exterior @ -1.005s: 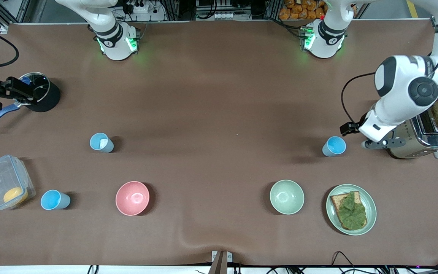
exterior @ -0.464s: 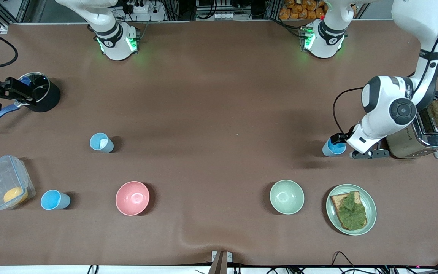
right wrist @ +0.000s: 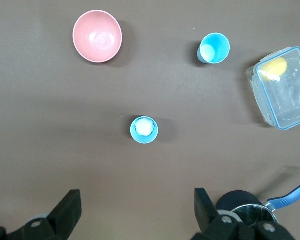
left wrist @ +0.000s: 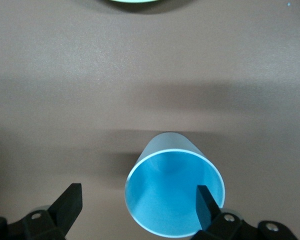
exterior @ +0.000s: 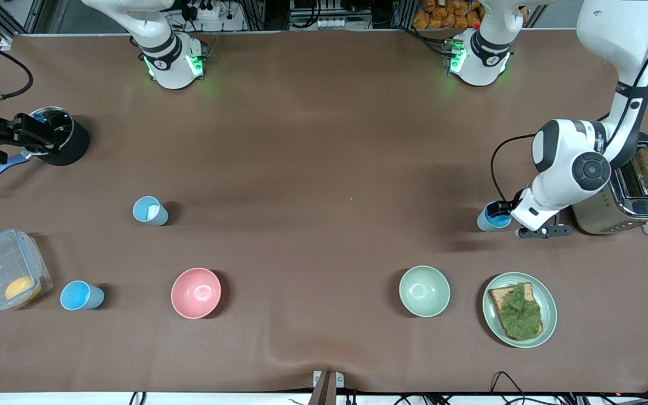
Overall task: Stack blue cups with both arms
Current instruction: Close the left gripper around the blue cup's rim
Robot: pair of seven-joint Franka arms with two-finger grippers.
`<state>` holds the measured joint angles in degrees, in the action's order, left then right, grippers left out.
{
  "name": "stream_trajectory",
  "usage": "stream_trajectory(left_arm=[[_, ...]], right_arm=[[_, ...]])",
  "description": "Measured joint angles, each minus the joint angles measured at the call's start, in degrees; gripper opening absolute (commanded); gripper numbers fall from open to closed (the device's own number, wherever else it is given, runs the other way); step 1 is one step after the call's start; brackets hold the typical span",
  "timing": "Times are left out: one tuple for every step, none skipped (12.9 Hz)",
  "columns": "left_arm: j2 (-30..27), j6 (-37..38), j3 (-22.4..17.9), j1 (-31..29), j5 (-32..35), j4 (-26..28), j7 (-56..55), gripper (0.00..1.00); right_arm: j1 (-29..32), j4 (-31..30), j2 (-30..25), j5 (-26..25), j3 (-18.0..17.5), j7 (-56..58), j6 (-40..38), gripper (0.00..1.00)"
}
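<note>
Three blue cups stand well apart on the brown counter (exterior: pixel 324 140), its middle bare: the left hand (left wrist: pixel 137 210), fingers spread, straddles one cup (exterior: pixel 490 220) beside the toaster (exterior: pixel 625 205), while the right hand (right wrist: pixel 135 212) hangs open well short of the cup with a white patch (exterior: pixel 149 211), the third cup (exterior: pixel 79 295) beside a plastic box (exterior: pixel 6 275).

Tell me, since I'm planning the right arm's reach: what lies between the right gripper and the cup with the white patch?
Only bare brown table. The right wrist view shows the open right gripper high over it, the cup ahead.
</note>
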<state>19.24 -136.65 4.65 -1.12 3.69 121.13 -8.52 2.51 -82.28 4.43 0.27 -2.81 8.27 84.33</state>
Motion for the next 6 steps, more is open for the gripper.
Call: stream_trajectory(left_arm=[[0.3,-0.3,0.0,-0.1,0.0,0.0,0.0,0.98],[0.5,-0.5,0.0,-0.1,0.0,0.0,0.0,0.93],[0.7,-0.5,0.0,-0.1,0.0,0.0,0.0,0.88],[0.9,-0.5,0.0,-0.1,0.0,0.0,0.0,0.81],[1.0,-0.5,0.0,-0.1,0.0,0.0,0.0,0.74],[1.1,-0.5,0.0,-0.1,0.0,-0.1,0.0,0.70]], right_arm=[[0.0,0.0,0.0,0.0,0.0,0.0,0.0,1.00],[0.0,0.0,0.0,0.0,0.0,0.0,0.0,1.00],[0.0,0.0,0.0,0.0,0.0,0.0,0.0,1.00],[0.0,0.0,0.0,0.0,0.0,0.0,-0.1,1.00],[0.0,0.0,0.0,0.0,0.0,0.0,-0.1,1.00],[0.0,0.0,0.0,0.0,0.0,0.0,-0.2,1.00]])
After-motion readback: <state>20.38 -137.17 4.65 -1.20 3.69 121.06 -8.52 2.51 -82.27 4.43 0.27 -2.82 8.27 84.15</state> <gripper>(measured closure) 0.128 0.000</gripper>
